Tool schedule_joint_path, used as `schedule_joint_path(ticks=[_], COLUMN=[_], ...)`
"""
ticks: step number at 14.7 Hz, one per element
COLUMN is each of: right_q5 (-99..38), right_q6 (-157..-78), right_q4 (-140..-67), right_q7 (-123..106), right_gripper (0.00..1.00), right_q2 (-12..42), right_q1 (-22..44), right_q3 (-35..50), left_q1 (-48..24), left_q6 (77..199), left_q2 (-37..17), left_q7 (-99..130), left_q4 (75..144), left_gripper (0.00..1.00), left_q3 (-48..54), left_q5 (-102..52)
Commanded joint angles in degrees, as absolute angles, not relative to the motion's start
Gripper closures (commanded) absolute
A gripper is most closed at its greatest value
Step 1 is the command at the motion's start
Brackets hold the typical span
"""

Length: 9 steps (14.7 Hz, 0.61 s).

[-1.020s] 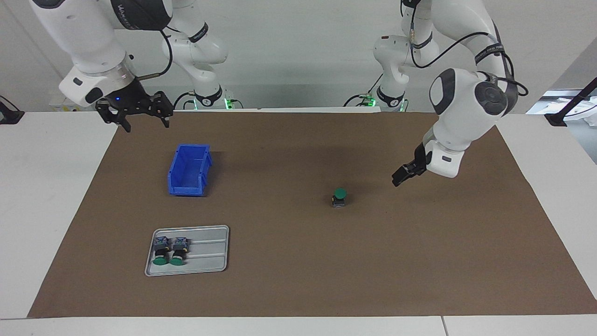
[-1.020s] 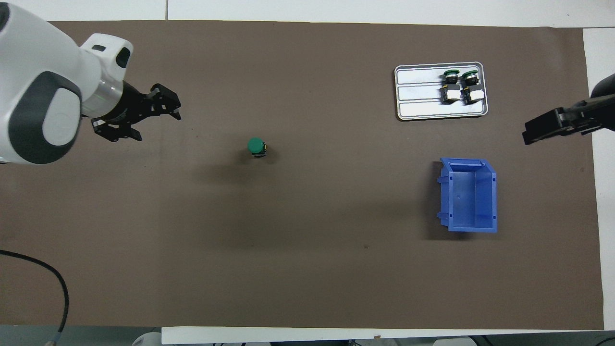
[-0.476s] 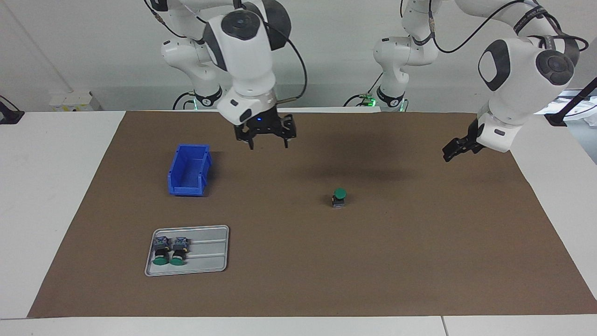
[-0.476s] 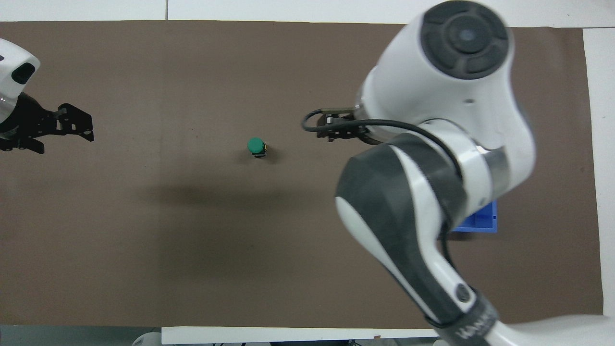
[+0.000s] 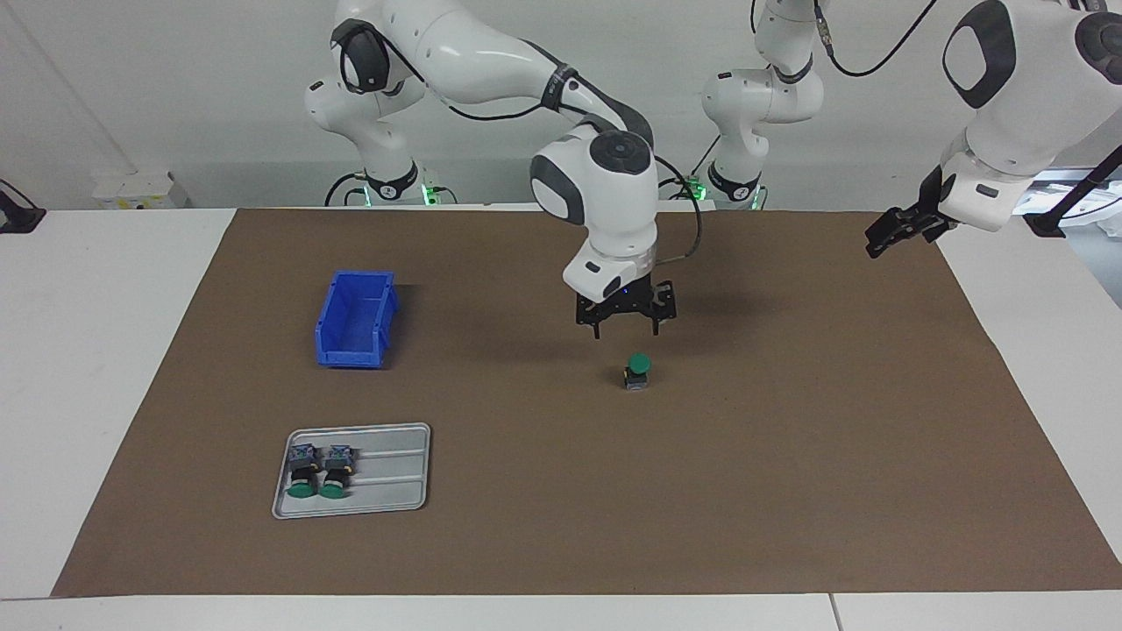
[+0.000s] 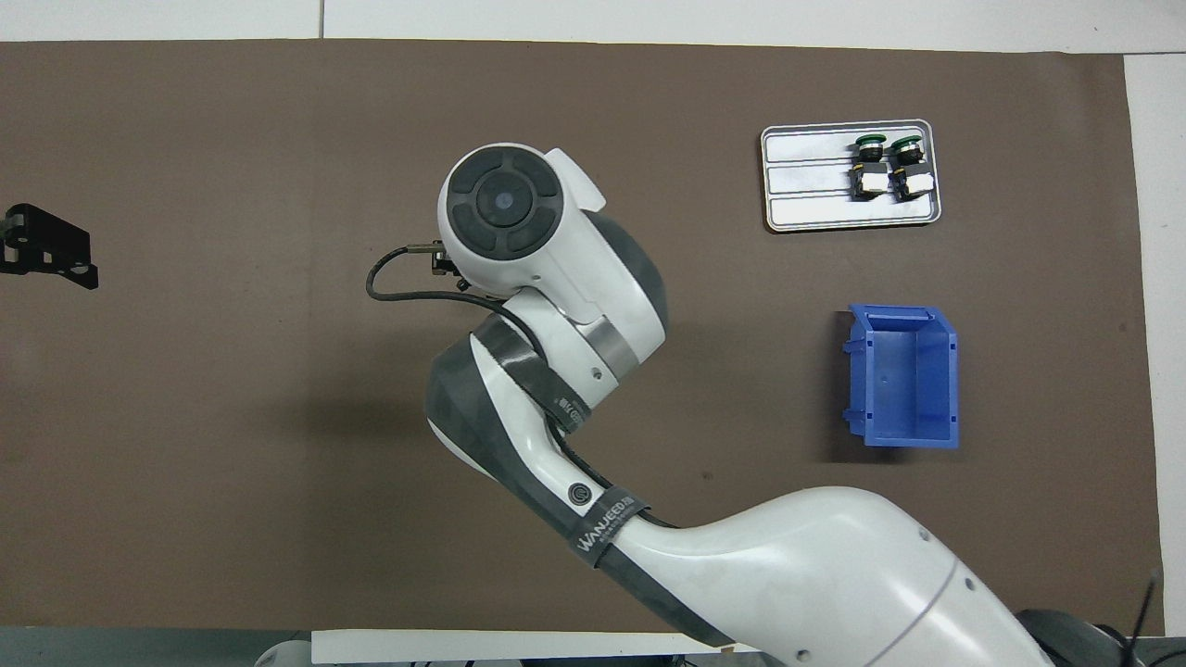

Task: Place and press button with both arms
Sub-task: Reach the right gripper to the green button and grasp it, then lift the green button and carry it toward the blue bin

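The button (image 5: 639,370) stands upright on the brown mat (image 5: 789,456), green cap up, about mid-table. My right gripper (image 5: 626,331) hangs well above it with fingers pointing down, open and empty, not touching the cap. In the overhead view the right arm's wrist (image 6: 519,222) covers the button and the gripper. My left gripper (image 5: 879,243) is raised over the mat's edge at the left arm's end, well away from the button. It also shows in the overhead view (image 6: 51,252).
A blue bin (image 5: 355,317) (image 6: 903,375) stands toward the right arm's end. A grey tray (image 5: 390,478) (image 6: 806,181), farther from the robots than the bin, holds two identical buttons (image 5: 318,473) (image 6: 888,167) lying on their sides.
My right gripper swung from near the bin across to above the button and came lower. My left gripper pulled back and up toward the left arm's end. The button stayed put.
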State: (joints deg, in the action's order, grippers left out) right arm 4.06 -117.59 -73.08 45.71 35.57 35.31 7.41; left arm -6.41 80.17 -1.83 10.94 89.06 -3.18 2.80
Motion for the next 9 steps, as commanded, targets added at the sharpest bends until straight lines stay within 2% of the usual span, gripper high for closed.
schedule_joint_path(ticks=[1,5,9], right_q5=[5.36,6.85,7.82], right_q6=[-122.67,-129.36,-130.08], right_q4=[-70.84,-73.65,-74.88], right_q7=[47.72,47.72,47.46], right_gripper=[0.01,0.01,0.04], right_q2=[38.84,41.74,42.71], right_q1=[35.59,35.86,35.86], right_q3=[7.29,7.29,7.29], left_q1=[-6.15,-5.89,-5.27], left_q6=[77.87,78.31,79.63], left_q2=[-3.17,-2.90,-2.90], left_q7=[8.80,6.50,6.77], left_q4=[87.36,87.80,87.80], left_gripper=[0.00,0.00,0.00], left_q3=[-2.81,-2.81,-2.99], left_q5=[4.57,7.12,3.96])
